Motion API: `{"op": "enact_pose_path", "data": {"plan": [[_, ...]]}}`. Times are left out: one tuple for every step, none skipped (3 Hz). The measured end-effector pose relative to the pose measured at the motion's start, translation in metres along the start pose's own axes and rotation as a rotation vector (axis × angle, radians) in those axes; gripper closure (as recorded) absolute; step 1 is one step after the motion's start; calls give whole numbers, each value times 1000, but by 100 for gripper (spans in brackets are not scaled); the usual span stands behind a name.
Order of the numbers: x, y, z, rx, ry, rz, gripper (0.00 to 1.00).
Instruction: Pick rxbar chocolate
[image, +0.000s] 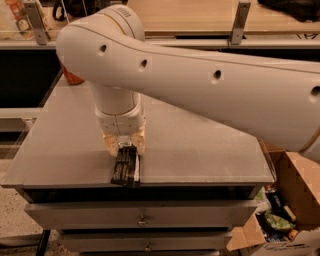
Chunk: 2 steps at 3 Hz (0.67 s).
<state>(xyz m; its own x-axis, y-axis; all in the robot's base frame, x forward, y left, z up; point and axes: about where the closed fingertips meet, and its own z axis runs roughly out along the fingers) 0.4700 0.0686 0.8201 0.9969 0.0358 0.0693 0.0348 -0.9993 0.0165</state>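
Note:
The rxbar chocolate (125, 167), a flat bar in a glossy black-brown wrapper with pale text lines, lies lengthwise at the grey table's (60, 150) front edge. My gripper (125, 148) points straight down over the bar's far end. Its cream fingers (112, 145) press against both sides of that end, so it is shut on the bar. The bar's near end reaches the table's front lip. My large white arm (210, 85) crosses the view from the right and hides much of the table's back.
A red-orange soda can (71, 77) stands at the table's back left, partly hidden behind my arm. Drawers (142, 217) sit below the tabletop. An open cardboard box (287, 210) with packets stands on the floor at the right.

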Motion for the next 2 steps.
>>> {"op": "enact_pose_path", "data": {"plan": [[7,3,-7,-3,-13,16,100],[29,15,-38,31,-14,73,100]]}}
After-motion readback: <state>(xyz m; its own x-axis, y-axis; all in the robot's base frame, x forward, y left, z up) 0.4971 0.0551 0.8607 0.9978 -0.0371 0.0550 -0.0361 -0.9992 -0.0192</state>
